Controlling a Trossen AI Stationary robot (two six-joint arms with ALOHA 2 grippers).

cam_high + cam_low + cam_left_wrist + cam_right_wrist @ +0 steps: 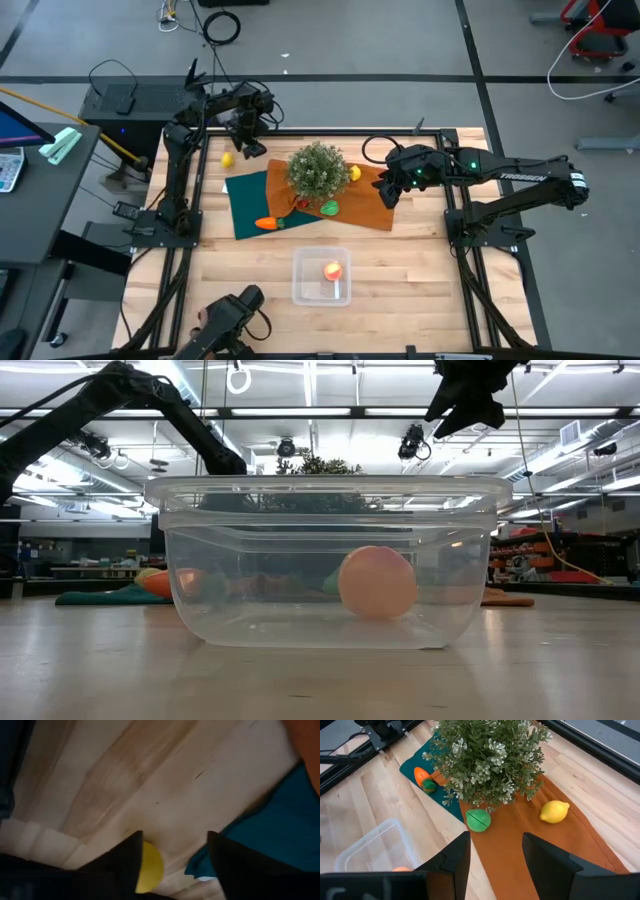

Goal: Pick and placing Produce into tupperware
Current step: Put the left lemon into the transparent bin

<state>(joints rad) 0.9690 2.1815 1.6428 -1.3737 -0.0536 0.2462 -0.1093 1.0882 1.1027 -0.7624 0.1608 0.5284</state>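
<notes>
The clear tupperware (322, 277) (320, 560) sits near the table's near edge with the peach-coloured fruit (332, 270) (377, 582) resting on its floor. One yellow lemon (228, 158) (151, 867) lies on bare wood at the far left. My left gripper (246, 143) (172, 865) hovers open just beside and above it. A second lemon (354, 173) (554, 812) and the green piece (329, 208) (478, 820) lie on the orange cloth. The carrot (266, 223) (422, 777) lies on the teal cloth. My right gripper (392, 188) (492, 855) is open, right of the plant, above the orange cloth.
A bushy potted plant (318, 170) (487, 755) stands mid-table between the two grippers, over the seam of the teal cloth (248, 195) and the orange cloth (372, 205). Bare wood lies around the tupperware. Dark frame rails (460, 240) run along both table sides.
</notes>
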